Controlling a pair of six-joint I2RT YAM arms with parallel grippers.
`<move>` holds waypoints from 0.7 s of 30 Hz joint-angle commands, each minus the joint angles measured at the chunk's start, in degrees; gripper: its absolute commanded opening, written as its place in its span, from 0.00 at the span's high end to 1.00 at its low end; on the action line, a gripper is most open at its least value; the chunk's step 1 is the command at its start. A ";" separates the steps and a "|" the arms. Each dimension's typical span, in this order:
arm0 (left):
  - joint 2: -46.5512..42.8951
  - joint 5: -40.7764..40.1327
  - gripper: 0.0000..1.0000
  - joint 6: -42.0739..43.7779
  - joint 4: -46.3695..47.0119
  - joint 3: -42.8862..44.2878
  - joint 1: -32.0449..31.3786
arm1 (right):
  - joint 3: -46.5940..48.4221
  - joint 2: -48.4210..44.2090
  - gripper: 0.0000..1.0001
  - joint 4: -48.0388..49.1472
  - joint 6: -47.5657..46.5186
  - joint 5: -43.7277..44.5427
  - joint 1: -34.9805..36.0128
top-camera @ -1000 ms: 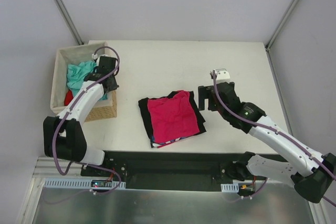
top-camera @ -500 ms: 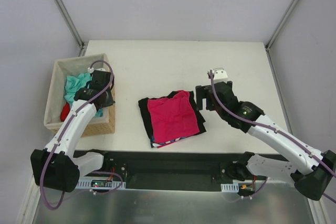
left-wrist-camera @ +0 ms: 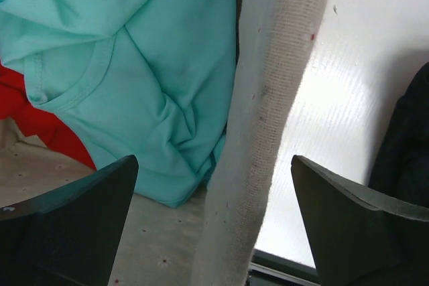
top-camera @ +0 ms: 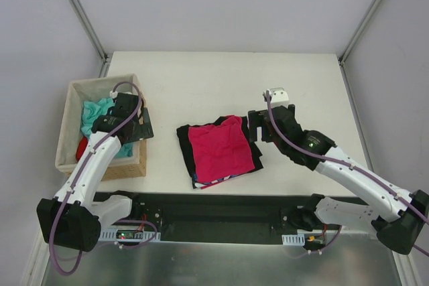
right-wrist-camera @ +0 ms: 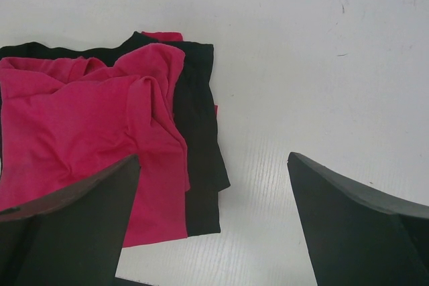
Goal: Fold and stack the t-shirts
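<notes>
- While the left gripper [left-wrist-camera: 214, 165] hangs over the basket [top-camera: 69, 108], its two fingers are wide apart and hold nothing.
- The basket's pale right wall shows between those fingers. One finger is over the inside of the basket and the other is over the table [top-camera: 201, 78].
- The basket sits on the left side of the table.
- Inside the basket, the teal shirt [left-wrist-camera: 134, 78] lies all crumpled up, right against that wall.
- The red shirt [left-wrist-camera: 37, 122] is in the basket too, and it peeks out from under the teal one.
- In the middle of the table, the pink shirt [top-camera: 220, 147] lies folded on top of the black shirt [top-camera: 183, 140].
- The black one sticks out around the pink one's edges.
- At the near edge, a thin bit with lines peeks out from under the black. It is very small, but it is probably the striped shirt [top-camera: 213, 183].
- The right gripper [right-wrist-camera: 213, 159] hangs over the bare table, just beside the right edge of the folded shirts.
- Its fingers are wide apart too, and nothing is in them.
</notes>
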 commanded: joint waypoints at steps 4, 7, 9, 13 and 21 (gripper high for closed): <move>1.79 2.68 0.01 1.72 -1.52 10.69 -0.06 | 2.37 0.15 0.03 -0.16 0.50 2.36 0.66; 7.84 4.70 0.01 4.36 -1.08 17.28 -0.06 | 2.72 1.02 0.03 0.19 0.41 1.92 0.75; 11.19 5.84 0.01 5.77 0.41 21.75 -0.06 | 3.25 1.47 0.03 0.20 0.24 1.92 0.84; 19.97 5.32 0.01 7.61 4.89 26.52 0.11 | 3.25 1.29 0.03 0.02 -0.03 2.45 1.10; 34.92 6.81 0.01 9.38 7.01 36.37 2.83 | 1.85 -1.25 0.03 -1.12 -0.90 5.09 1.19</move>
